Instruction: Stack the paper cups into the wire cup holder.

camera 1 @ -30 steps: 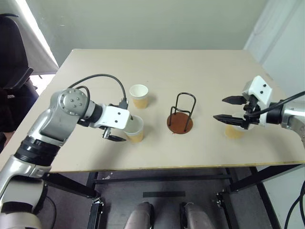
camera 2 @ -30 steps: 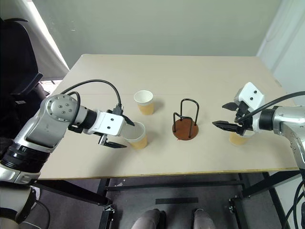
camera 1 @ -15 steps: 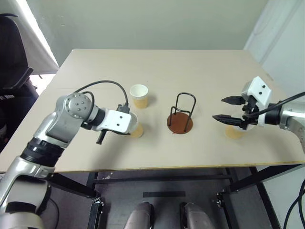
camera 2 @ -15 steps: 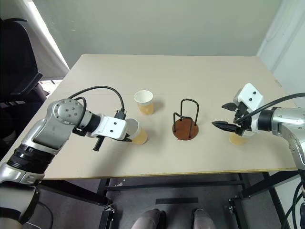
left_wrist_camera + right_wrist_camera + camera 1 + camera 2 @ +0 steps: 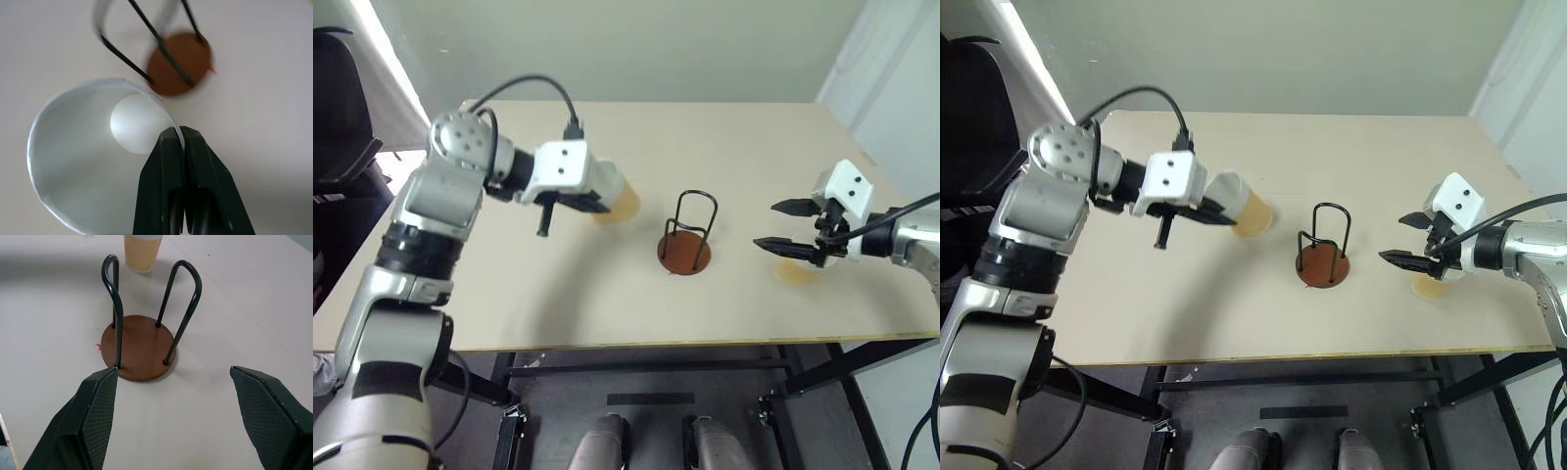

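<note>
My left gripper (image 5: 183, 142) is shut on the rim of a paper cup (image 5: 1244, 204), one finger inside and one outside. The cup (image 5: 88, 161) hangs tilted on its side above the table, left of the wire cup holder (image 5: 685, 250). A second cup (image 5: 142, 252) stands upright on the table beyond the holder. The holder's reddish-brown base (image 5: 139, 347) and black wire loops lie straight ahead of my right gripper (image 5: 766, 225). That gripper is open, with nothing between its fingers. A third cup (image 5: 796, 272) stands on the table under it, partly hidden.
The beige table (image 5: 607, 304) ends close in front of me. A black chair (image 5: 337, 108) stands off the left side. A black cable (image 5: 524, 88) loops over my left forearm.
My left gripper shut on the near cup's rim, lifted it off the table and carried it back and right, tipping it sideways. The right arm kept still.
</note>
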You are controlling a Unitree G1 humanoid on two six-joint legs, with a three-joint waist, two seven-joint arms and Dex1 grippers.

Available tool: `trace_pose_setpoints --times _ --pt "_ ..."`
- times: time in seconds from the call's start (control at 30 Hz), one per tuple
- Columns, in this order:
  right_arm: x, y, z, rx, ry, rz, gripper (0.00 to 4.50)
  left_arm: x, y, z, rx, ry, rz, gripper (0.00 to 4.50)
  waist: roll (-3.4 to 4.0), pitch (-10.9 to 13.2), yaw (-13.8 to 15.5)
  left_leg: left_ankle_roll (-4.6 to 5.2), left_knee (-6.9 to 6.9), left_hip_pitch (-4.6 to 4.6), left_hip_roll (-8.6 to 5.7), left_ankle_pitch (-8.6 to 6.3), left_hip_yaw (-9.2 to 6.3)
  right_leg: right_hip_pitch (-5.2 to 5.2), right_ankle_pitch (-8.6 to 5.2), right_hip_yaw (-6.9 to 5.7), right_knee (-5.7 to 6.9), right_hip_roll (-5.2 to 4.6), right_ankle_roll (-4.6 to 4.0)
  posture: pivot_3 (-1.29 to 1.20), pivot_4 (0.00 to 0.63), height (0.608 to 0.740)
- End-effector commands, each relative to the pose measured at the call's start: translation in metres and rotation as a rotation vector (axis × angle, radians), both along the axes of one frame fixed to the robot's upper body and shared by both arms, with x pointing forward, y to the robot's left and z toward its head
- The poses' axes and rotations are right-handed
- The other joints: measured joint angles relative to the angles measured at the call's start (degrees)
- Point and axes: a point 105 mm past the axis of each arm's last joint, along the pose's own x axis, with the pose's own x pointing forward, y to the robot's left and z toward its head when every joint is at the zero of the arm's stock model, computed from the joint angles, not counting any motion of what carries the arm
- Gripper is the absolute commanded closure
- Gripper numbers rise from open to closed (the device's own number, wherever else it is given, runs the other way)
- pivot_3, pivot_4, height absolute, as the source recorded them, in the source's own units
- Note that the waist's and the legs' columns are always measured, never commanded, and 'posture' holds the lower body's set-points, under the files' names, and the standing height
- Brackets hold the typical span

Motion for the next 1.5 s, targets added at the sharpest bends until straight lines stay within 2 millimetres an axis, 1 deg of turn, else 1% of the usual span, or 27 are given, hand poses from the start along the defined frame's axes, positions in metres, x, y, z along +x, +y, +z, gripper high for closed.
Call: trace_pose_setpoints --times 0.03,0.13,0.23,0.37,0.57,0.63,0.73,0.9,1.03,1.3,1.4,1.5 --pt "-0.002 0.000 0.011 -0.020 -0.054 0.011 0.79 0.005 -0.001 0.016 -0.045 -0.025 -0.017 4.47 0.00 0.00 -0.02 0.00 -0.02 0.00 0.00 0.00 0.00 -0.01 0.01 0.00 -0.01 0.00 0.03 0.00 0.150 0.740" --pt "-0.002 0.002 0.011 -0.019 -0.065 0.011 0.79 0.008 -0.012 0.027 -0.086 -0.020 -0.050 4.47 0.00 0.00 -0.02 -0.01 -0.01 0.00 0.02 0.01 -0.01 -0.01 0.10 -0.01 0.02 0.01 0.24 0.00 0.150 0.740" --pt "-0.002 0.006 0.010 -0.009 -0.077 0.011 0.79 0.007 -0.026 0.037 -0.129 0.018 -0.105 4.47 -0.02 0.01 0.10 0.03 0.03 -0.05 0.01 0.01 -0.01 0.00 0.23 -0.01 -0.01 0.01 0.45 0.00 0.150 0.740" --pt "-0.002 0.009 0.010 0.000 -0.091 0.004 0.79 0.005 -0.039 0.048 -0.170 0.046 -0.156 4.47 -0.02 0.01 0.11 0.11 0.04 -0.07 0.00 -0.03 0.02 0.01 0.26 0.00 -0.07 0.00 0.54 0.00 0.150 0.740" --pt "-0.003 0.010 0.009 0.002 -0.103 -0.002 0.79 0.000 -0.055 0.054 -0.183 0.088 -0.228 4.47 -0.03 0.02 0.10 0.10 0.04 -0.06 0.01 -0.03 0.03 0.00 0.30 0.00 -0.05 0.00 0.72 0.00 0.150 0.740" --pt "-0.003 0.010 0.009 0.004 -0.106 -0.005 0.79 -0.003 -0.060 0.053 -0.183 0.106 -0.248 4.47 -0.04 0.02 0.11 0.10 0.06 -0.07 0.01 -0.01 0.02 0.01 0.31 0.00 -0.06 0.00 0.75 0.00 0.150 0.740" --pt "-0.002 0.008 0.007 0.004 -0.111 -0.015 0.79 -0.006 -0.069 0.046 -0.152 0.128 -0.278 4.47 -0.03 0.02 0.12 0.11 0.07 -0.06 0.00 -0.02 0.04 0.03 0.30 0.01 -0.07 0.00 0.79 0.00 0.150 0.740" --pt "-0.002 0.006 0.006 0.005 -0.116 -0.025 0.79 -0.001 -0.071 0.031 -0.071 0.113 -0.278 4.47 -0.03 0.02 0.15 0.11 0.09 -0.06 0.01 -0.01 0.05 0.04 0.31 0.01 -0.06 0.00 0.84 0.00 0.150 0.740" --pt "-0.003 0.006 0.006 0.005 -0.120 -0.026 0.79 0.003 -0.071 0.027 -0.039 0.088 -0.277 4.47 -0.03 0.02 0.16 0.11 0.11 -0.06 0.01 -0.01 0.05 0.04 0.29 0.01 -0.06 0.00 0.89 0.00 0.150 0.740" --pt "-0.004 0.008 0.008 0.015 -0.130 -0.020 0.79 0.011 -0.086 0.025 -0.059 0.049 -0.279 4.47 -0.04 0.03 0.38 0.12 0.22 -0.11 0.00 -0.01 0.09 0.09 0.28 0.02 -0.07 -0.02 0.98 0.00 0.150 0.740" --pt "-0.013 0.016 0.026 0.079 -0.153 0.026 0.79 0.012 -0.090 0.022 -0.051 0.054 -0.289 4.47 -0.04 0.03 0.36 0.13 0.22 -0.10 0.00 -0.02 0.12 0.08 0.26 0.04 -0.07 -0.02 1.01 0.00 0.150 0.740" --pt "-0.022 0.018 0.038 0.091 -0.166 0.060 0.79 0.011 -0.092 0.021 -0.037 0.055 -0.299 4.47 -0.05 0.03 0.39 0.11 0.22 -0.11 0.00 -0.01 0.17 0.08 0.24 0.04 -0.06 -0.02 1.04 0.00 0.150 0.740"
